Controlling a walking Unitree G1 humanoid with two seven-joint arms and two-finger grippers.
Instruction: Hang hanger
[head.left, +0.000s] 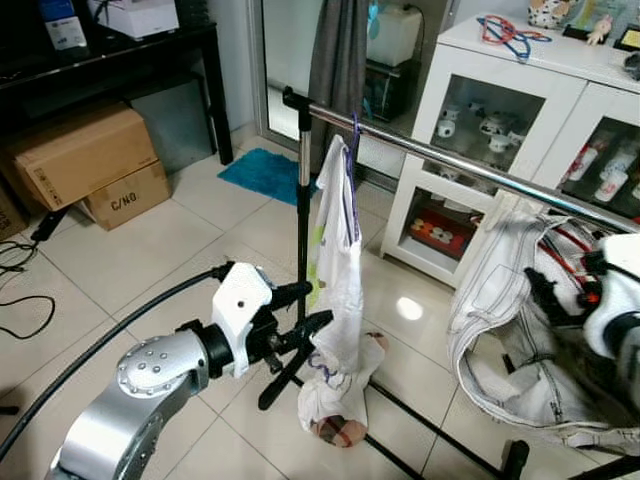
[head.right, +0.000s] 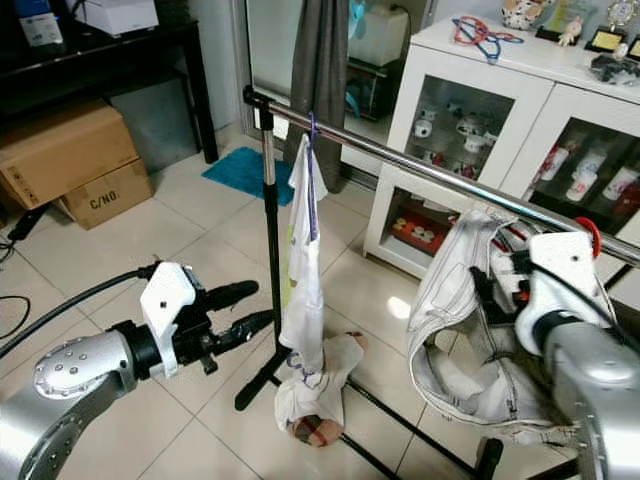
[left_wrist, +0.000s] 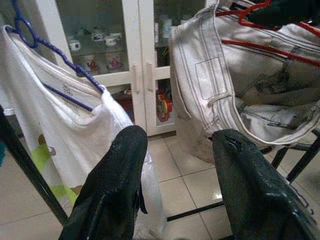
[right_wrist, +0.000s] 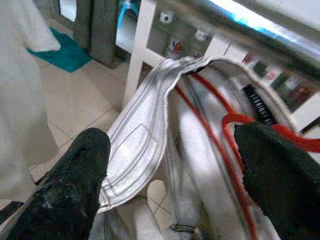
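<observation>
At lower left my left gripper (head.right: 240, 310) is spread, empty. At right, my right gripper (right_wrist: 170, 165) gapes beside the red hanger (right_wrist: 235, 125) carrying the white jeans (head.right: 450, 330), under the rail (head.right: 420, 170).

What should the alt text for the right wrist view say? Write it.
Two open black fingers flank a red hanger carrying a white garment, just under the shiny rail. White cabinet and teal mat behind.

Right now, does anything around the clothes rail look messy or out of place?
Yes. Below the white shirt on the purple hanger, another white garment is bunched in a heap on the floor tiles, beside the rail's black base.
</observation>
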